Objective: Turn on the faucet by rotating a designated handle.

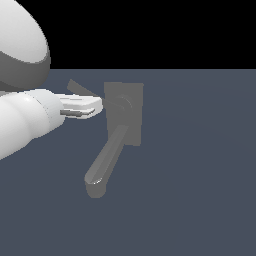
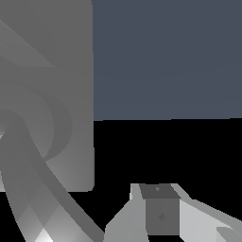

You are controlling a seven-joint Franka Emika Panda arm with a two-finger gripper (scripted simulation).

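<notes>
The gripper (image 1: 92, 107) is hovering just beside the faucet (image 1: 123, 114), its fingers pointing at the block; whether they are apart or closed is not showing. The handle (image 1: 80, 88) is sticking out from the hub, just above the gripper

The hand (image 1: 95, 109) is seen just beside the faucet (image 1: 124, 114) block, just under the handle (image 1: 82, 89) (a thin bar angled away); the spout is pointed downward.
</notes>
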